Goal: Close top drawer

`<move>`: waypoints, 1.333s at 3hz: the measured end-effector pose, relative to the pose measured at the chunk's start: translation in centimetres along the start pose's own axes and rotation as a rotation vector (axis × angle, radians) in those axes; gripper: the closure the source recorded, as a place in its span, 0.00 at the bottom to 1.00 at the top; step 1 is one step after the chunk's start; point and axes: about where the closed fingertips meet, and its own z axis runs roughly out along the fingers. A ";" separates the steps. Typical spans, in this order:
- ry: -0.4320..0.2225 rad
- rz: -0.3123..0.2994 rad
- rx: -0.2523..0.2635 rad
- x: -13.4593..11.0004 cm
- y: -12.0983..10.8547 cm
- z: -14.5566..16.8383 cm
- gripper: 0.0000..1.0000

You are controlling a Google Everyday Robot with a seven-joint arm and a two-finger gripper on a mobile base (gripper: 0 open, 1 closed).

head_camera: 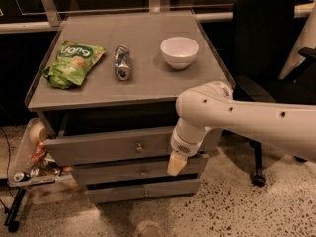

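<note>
At the front of a low grey wooden cabinet (pixel 148 85), the top drawer (pixel 98 148), a wide grey box with a plain front panel and a small round metal knob (pixel 139 146) at its centre, stands pulled out from the carcass, with a dark gap between the panel's upper edge and the cabinet top. Below it sit a narrower middle drawer (pixel 123 172) and a bottom drawer (pixel 143 193), each with a similar knob.

The robot's thick white arm (pixel 247 120) reaches in from the right and bends down in front of the top drawer's right end, covering that part of the panel. Its cream-coloured gripper (pixel 176 163) hangs pointing down, just below the top drawer's front and in front of the middle drawer, to the right of both knobs. Whether it is open or closed cannot be told (it shows only as one pale tapered shape).

On the cabinet top lie a crumpled green snack bag (pixel 73 63) at the left, a metal can (pixel 122 62) on its side near the middle, and a round white bowl (pixel 179 51) standing upright to the right, all apart from one another. A black office chair (pixel 266 43) stands behind the arm at the right. Low at the cabinet's left side a tray (pixel 19 154) holds some small cluttered things too blurred to name. The floor (pixel 237 206) is speckled stone.
</note>
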 end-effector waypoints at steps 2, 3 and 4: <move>0.010 -0.017 0.023 -1.0 -1.0 -0.2 0.88; 0.012 -0.037 0.065 -2.5 -2.8 -0.4 1.00; 0.027 -0.042 0.102 -3.6 -4.6 -0.2 1.00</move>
